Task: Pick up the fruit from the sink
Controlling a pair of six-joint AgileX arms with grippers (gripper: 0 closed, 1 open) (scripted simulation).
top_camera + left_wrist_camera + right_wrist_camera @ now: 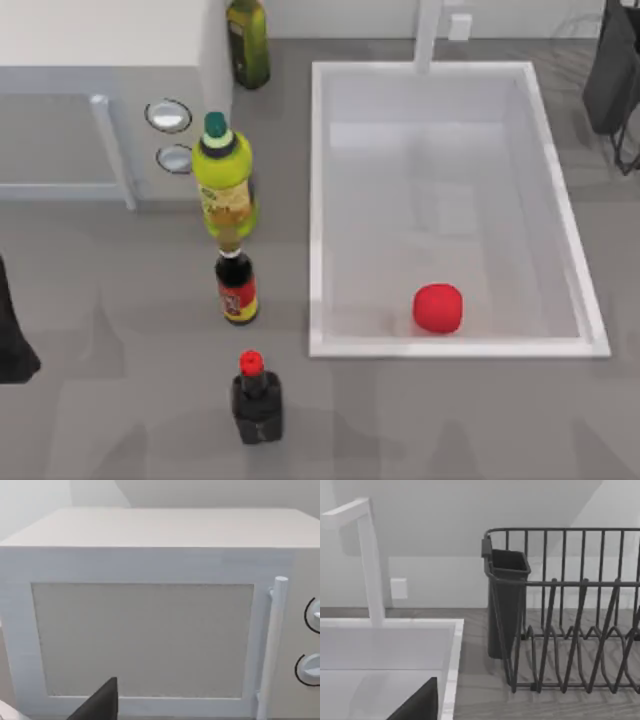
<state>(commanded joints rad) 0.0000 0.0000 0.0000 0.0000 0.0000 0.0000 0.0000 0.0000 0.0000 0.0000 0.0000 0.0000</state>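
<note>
The fruit point(438, 307), a small bright-red rounded ball, lies on the pale grey floor of the sink point(450, 348), close to its front rim and about midway across. Nothing touches it. My left arm point(12, 335) stands parked as a dark shape at the table's left edge, far from the sink. A dark piece of my left gripper point(97, 705) shows in the left wrist view, facing the microwave. A dark piece of my right gripper point(417, 704) shows in the right wrist view, over the sink's back right corner point(451, 645).
Left of the sink stand a yellow-green bottle point(224, 180), a dark bottle with a red label point(237, 285), a black red-capped bottle point(256, 398) and an olive bottle point(248, 40). A white microwave point(100, 90) fills the back left. A dark dish rack point(570, 630) and the faucet point(428, 30) stand behind.
</note>
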